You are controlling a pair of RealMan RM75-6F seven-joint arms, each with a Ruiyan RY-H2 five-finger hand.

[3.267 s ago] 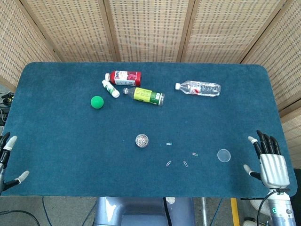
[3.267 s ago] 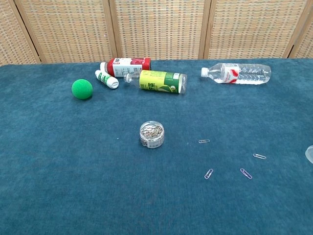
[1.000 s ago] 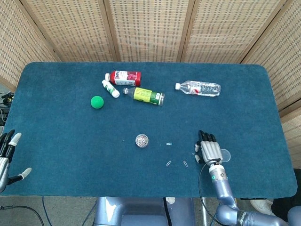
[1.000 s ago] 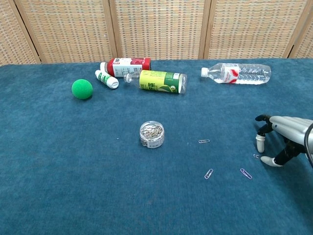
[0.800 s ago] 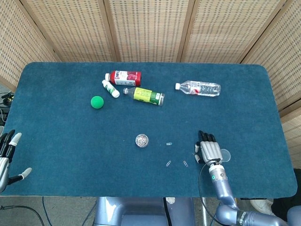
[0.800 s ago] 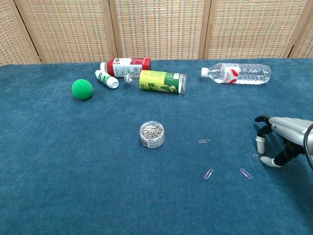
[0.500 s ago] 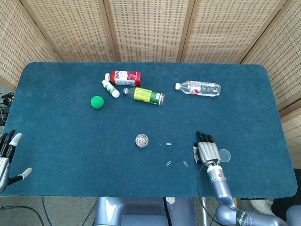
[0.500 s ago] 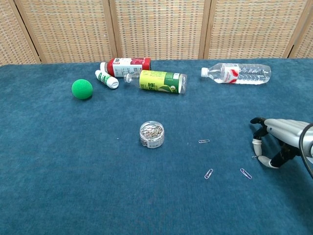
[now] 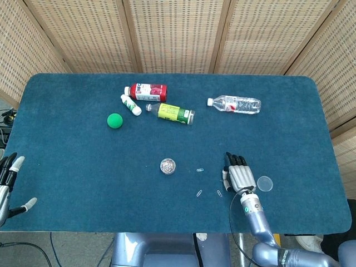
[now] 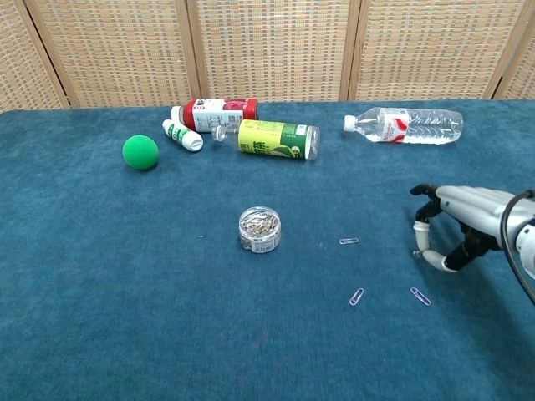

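Observation:
My right hand [image 9: 238, 173] [image 10: 451, 225] hovers low over the blue cloth at the front right, thumb and forefinger curled toward each other. The paper clip that lay under it no longer shows on the cloth; it seems pinched there, hidden by the fingers. Three loose paper clips lie nearby [image 10: 349, 241] [image 10: 357, 296] [image 10: 420, 296]. A small clear jar of paper clips [image 9: 167, 166] [image 10: 260, 229] stands open to the hand's left. Its clear lid [image 9: 265, 183] lies just right of the hand. My left hand [image 9: 8, 183] hangs off the table's front left corner, fingers spread, empty.
At the back lie a red-labelled bottle [image 9: 148, 91], a small white bottle [image 9: 131, 104], a yellow-green bottle [image 9: 172, 112] and a clear water bottle [image 9: 236, 104]. A green ball [image 9: 114, 120] rests left of centre. Wicker screens stand behind the table [image 9: 67, 144].
My right hand came in from the front right edge to the paper clip beside the lid, curled its thumb in, then shifted left. The left hand barely moved.

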